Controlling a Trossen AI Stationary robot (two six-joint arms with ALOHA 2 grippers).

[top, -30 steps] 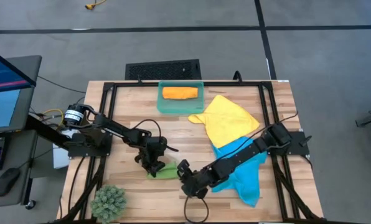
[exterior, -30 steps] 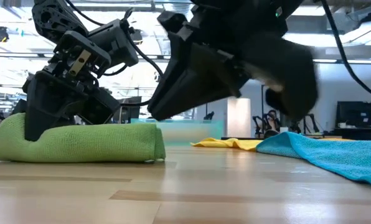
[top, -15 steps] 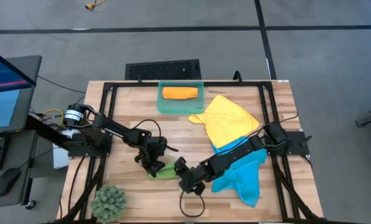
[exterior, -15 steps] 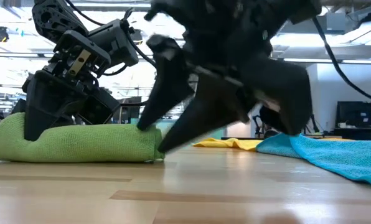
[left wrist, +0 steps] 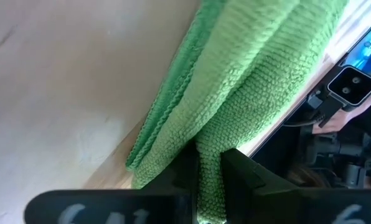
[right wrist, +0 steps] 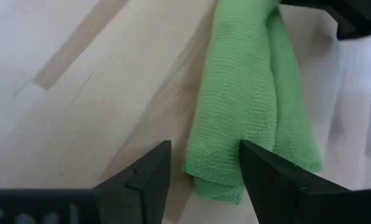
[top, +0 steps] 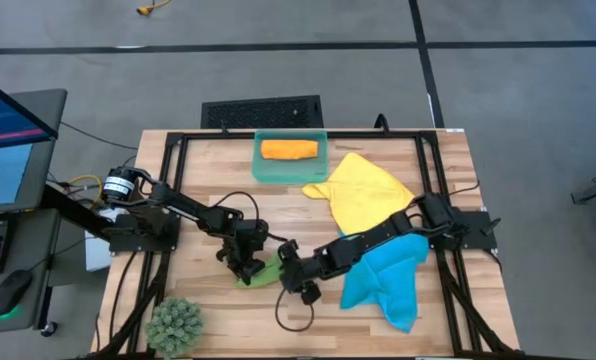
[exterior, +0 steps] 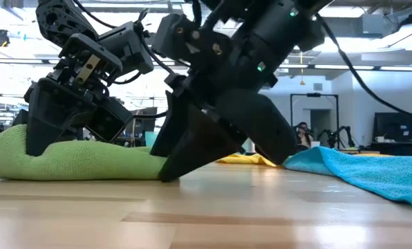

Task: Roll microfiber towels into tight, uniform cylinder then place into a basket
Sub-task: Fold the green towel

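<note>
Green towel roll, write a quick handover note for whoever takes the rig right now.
Left end effector: shut on one end of the rolled green towel, near the table's front edge.
Right end effector: open, fingers straddling the roll's other end, not gripping.
Done: orange towel rolled and in the basket.
Left: lift the green roll into the basket; yellow towel and blue towel lie unrolled on the right.

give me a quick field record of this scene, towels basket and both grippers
green towel: rolled, lying on the table, near front edge
left gripper: shut on green towel
right gripper: open, fingers either side of the roll's end
basket: rear of table, holds rolled orange towel
yellow towel: unrolled, spread flat
blue towel: unrolled, partly under yellow towel
</note>
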